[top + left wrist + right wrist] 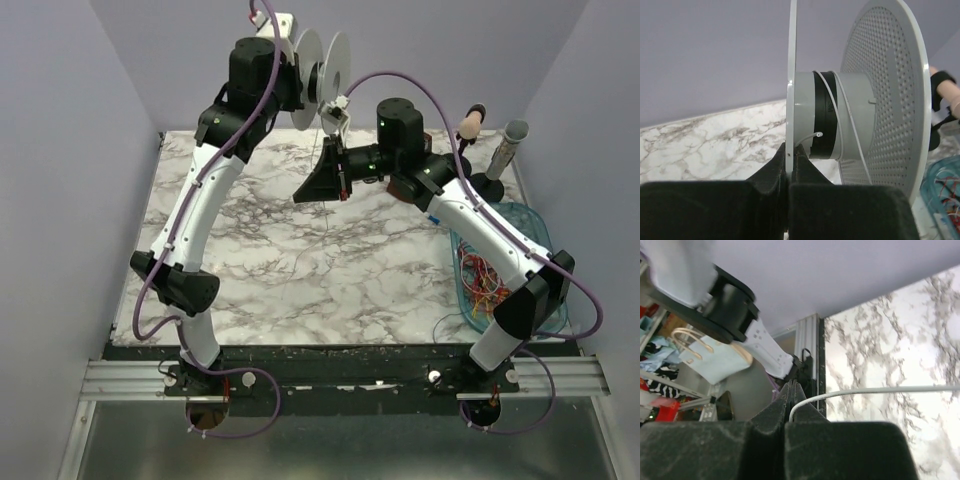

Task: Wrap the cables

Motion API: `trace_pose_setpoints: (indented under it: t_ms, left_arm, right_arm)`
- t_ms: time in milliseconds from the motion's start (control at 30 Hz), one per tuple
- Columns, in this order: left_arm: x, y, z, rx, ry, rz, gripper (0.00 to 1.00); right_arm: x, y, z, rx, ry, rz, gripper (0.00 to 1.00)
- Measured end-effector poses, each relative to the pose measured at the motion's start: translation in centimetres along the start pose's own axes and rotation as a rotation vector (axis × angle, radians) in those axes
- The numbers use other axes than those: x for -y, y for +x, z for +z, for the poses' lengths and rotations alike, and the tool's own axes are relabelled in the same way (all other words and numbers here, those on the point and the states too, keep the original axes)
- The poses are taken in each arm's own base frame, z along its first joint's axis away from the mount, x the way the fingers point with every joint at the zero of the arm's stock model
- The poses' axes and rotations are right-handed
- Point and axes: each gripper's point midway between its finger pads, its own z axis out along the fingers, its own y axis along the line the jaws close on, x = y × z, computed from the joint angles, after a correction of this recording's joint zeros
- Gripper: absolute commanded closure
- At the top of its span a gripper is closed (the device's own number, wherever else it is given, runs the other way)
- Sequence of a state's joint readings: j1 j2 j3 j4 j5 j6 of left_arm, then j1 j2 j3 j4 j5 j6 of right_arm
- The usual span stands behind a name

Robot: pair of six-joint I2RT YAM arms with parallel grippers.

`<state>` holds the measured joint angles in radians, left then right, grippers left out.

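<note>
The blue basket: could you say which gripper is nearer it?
Right. The right gripper, holding white cable, is mid-table, left of the basket; the left gripper clamps the spool farther back.

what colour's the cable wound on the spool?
White. The cable shows best in the left wrist view, crossing the spool at its grey-and-black core.

No writing, number or brand mark can be read in any view. The spool (335,55) and the blue basket (540,225) show no markings. The cluttered shelves (657,345) in the right wrist view are too blurred to read.
</note>
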<state>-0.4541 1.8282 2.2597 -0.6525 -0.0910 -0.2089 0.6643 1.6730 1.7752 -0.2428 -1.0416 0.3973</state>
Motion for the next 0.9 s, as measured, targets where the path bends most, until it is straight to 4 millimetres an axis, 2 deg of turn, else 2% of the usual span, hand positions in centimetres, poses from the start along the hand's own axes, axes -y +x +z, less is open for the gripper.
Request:
trace_pose_setpoints:
  t_ms: [33, 133, 233, 367, 500, 600, 767, 900]
  left_arm:
    - [0.0, -1.4, -0.5, 0.033, 0.004, -0.024, 1.00]
    - [0.6, -3.8, -1.8, 0.091, 0.030, -0.062, 1.00]
    - [1.7, -4.7, -3.3, 0.106, 0.083, -0.092, 1.00]
    - [2.6, -5.6, -5.2, 0.116, 0.138, -0.113, 1.00]
    - [3.4, -6.6, -7.2, 0.126, 0.186, -0.111, 1.00]
    - [4.1, -8.1, -9.3, 0.162, 0.224, -0.101, 1.00]
    - [4.6, -10.2, -12.6, 0.218, 0.265, -0.085, 1.00]
    - [5.1, -11.4, -14.2, 0.254, 0.297, -0.076, 1.00]
  right_arm:
    - [0.6, 0.8, 0.1, -0.006, 0.014, 0.001, 0.99]
    - [2.9, 3.1, 0.2, -0.023, 0.079, 0.004, 0.99]
    - [5.2, 4.8, 0.3, -0.035, 0.153, 0.004, 0.96]
    - [7.4, 6.5, 0.3, -0.031, 0.213, -0.007, 0.81]
    - [9.3, 8.4, 0.3, 0.001, 0.261, 0.006, 0.79]
    - [10.4, 9.7, 0.0, 0.059, 0.301, 0.015, 0.77]
    - [11.4, 9.6, -0.1, 0.161, 0.320, 0.004, 0.74]
    - [12.0, 8.5, 0.1, 0.221, 0.326, -0.026, 0.63]
